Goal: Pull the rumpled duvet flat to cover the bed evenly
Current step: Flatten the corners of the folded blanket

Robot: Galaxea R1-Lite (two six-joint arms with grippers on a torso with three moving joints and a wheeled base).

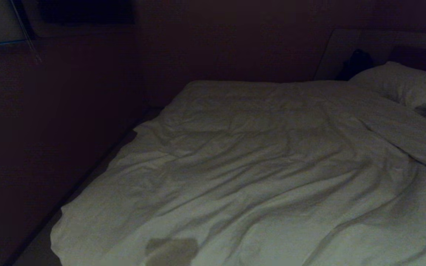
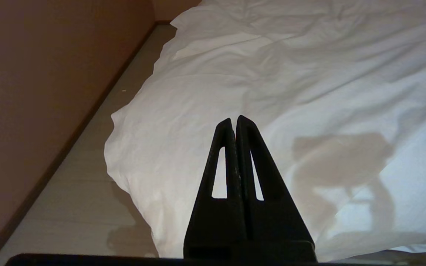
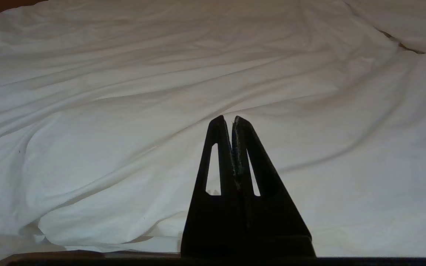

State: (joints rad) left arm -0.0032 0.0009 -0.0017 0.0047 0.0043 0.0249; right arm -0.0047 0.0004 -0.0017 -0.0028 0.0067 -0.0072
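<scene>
The white duvet [image 1: 257, 173] lies spread over the bed, wrinkled with long creases, its upper edge folded back near the pillow. In the left wrist view the duvet's [image 2: 272, 74] near left corner hangs over the bed's side, with my left gripper [image 2: 234, 120] shut and empty above it. My right gripper [image 3: 226, 120] is also shut with nothing in it, hovering over the near part of the duvet [image 3: 161, 92]. Neither arm shows in the head view. The bed's mattress and base are hidden under the duvet.
A white pillow [image 1: 405, 85] lies at the head of the bed on the right, a dark object [image 1: 357, 62] behind it. A dark wall [image 1: 50, 129] runs along the bed's left side, leaving a narrow strip of pale floor [image 2: 87, 184].
</scene>
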